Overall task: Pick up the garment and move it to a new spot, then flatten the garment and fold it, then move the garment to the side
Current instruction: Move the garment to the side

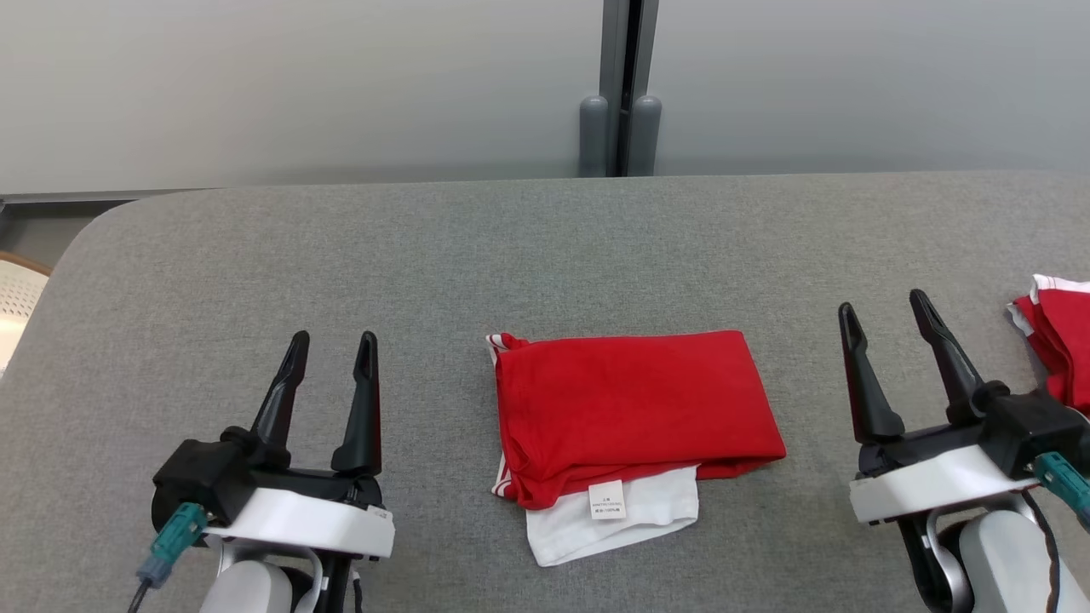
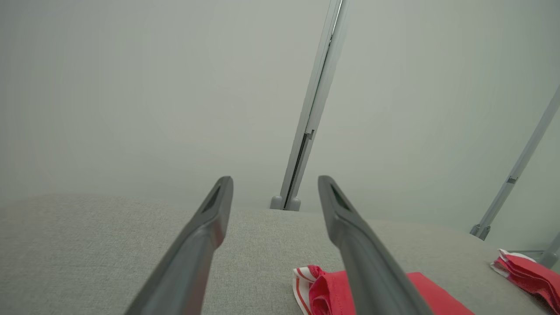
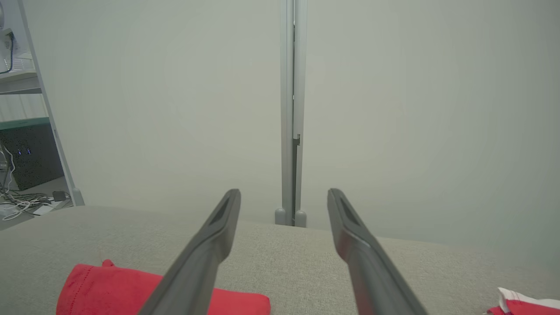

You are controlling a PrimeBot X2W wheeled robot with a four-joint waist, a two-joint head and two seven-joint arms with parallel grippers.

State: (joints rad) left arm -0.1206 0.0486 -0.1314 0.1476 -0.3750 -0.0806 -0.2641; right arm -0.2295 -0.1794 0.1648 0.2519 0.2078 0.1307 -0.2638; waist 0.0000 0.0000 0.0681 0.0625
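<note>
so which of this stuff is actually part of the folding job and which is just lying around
Part of the job:
- folded red garment, between the grippers
- left gripper, open, clear of it
- right gripper, open, clear of it

Just lying about:
- second red and white garment, at the right edge of the grey table
- pale chair, far left
- grey post, behind

Bright, even, diffuse light is recorded. A faint shadow is noted under the garment point(image 1: 630, 409), right of the left gripper point(image 1: 334, 339). Wrist views are rendered hazy, fingers point(image 2: 192, 253) softened near the lens.
</note>
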